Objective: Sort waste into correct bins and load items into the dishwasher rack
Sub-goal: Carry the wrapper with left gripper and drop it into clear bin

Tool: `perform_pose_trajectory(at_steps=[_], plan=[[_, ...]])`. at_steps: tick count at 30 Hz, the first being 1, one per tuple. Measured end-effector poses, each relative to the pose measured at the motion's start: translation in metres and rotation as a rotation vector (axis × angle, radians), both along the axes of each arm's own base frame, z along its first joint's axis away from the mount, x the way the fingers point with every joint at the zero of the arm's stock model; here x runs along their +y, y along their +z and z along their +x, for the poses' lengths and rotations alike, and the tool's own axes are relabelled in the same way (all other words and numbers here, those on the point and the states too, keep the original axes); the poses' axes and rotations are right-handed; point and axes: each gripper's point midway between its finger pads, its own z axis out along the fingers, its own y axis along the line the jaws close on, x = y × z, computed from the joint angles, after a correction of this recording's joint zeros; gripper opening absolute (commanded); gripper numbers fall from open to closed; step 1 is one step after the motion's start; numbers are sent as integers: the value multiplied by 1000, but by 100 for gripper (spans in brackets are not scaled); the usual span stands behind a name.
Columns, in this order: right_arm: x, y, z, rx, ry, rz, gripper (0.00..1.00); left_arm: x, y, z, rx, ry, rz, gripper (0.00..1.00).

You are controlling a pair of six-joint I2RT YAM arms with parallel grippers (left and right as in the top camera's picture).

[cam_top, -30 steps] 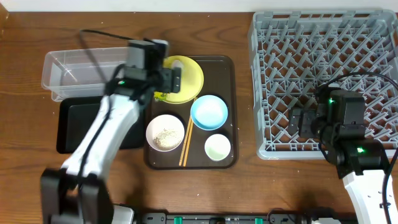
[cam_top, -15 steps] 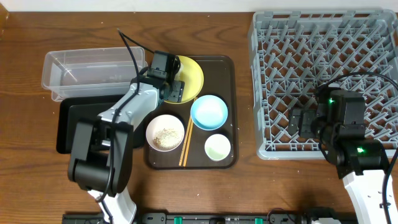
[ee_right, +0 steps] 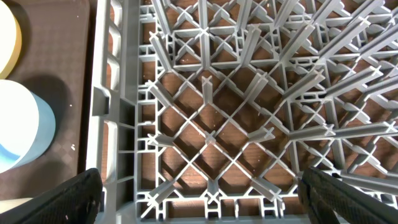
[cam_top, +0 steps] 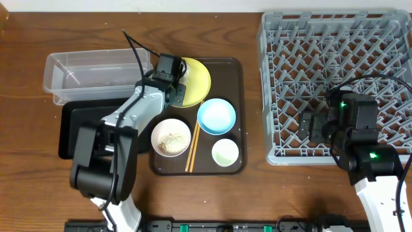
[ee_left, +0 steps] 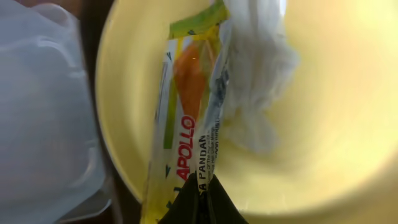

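Observation:
On the yellow plate [ee_left: 336, 124] lie a green-and-orange snack wrapper [ee_left: 186, 112] and a crumpled white tissue [ee_left: 255, 81]. My left gripper [ee_left: 200, 186] is shut on the wrapper's near end. From overhead, the left gripper [cam_top: 177, 90] sits at the left rim of the plate [cam_top: 199, 80]. The light blue bowl [cam_top: 216, 116], the white bowl [cam_top: 170, 137] holding rice, the green cup [cam_top: 225, 153] and the chopsticks [cam_top: 193, 145] rest on the brown tray [cam_top: 235, 71]. My right gripper [ee_right: 202, 193] hangs open over the grey dishwasher rack [ee_right: 249, 93], near its front left corner, holding nothing.
A clear tub [cam_top: 90, 74] stands left of the brown tray, with a black tray [cam_top: 80, 129] in front of it. The rack [cam_top: 335, 64] fills the right side of the table. In the right wrist view the blue bowl [ee_right: 25, 124] shows beside the rack wall.
My left arm came down onto the yellow plate's left rim and its jaws closed on the wrapper. The right arm has not moved.

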Motion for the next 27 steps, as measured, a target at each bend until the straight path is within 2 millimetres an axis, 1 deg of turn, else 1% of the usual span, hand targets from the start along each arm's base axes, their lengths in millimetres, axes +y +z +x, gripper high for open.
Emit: perform_pose_trajectory(at_steps=[2,6,7,9,10,11,13,14,19,22,23,24,26,27], plan=[[0,0,0,0,0,0,99,0,20,1,-41,0,-11,6],[0,0,0,0,0,0,99,-1,82,4,-182,1,-48,6],[0,0,0,-1,0,0,99,0,94,4,-212,2,-55,6],[0,0,1,-3,0,0,99,5,118,4,-267,14,-70,6],[0,1,1,-3,0,0,99,12,128,4,-293,38,-79,6],[0,1,1,-3,0,0,99,18,133,5,-305,60,-85,6],[0,1,1,-3,0,0,99,38,137,7,-318,145,-106,6],[0,1,1,-4,0,0,99,53,136,9,-319,210,-122,6],[0,1,1,-4,0,0,99,120,123,15,-329,540,-213,6],[0,1,1,-4,0,0,99,145,115,20,-352,699,-281,7],[0,1,1,-4,0,0,99,149,113,22,-359,735,-300,8],[0,1,1,-4,0,0,99,152,110,24,-363,769,-321,14],[0,1,1,-4,0,0,99,154,106,28,-370,809,-353,38],[0,1,1,-4,0,0,99,153,105,30,-374,821,-373,46]])
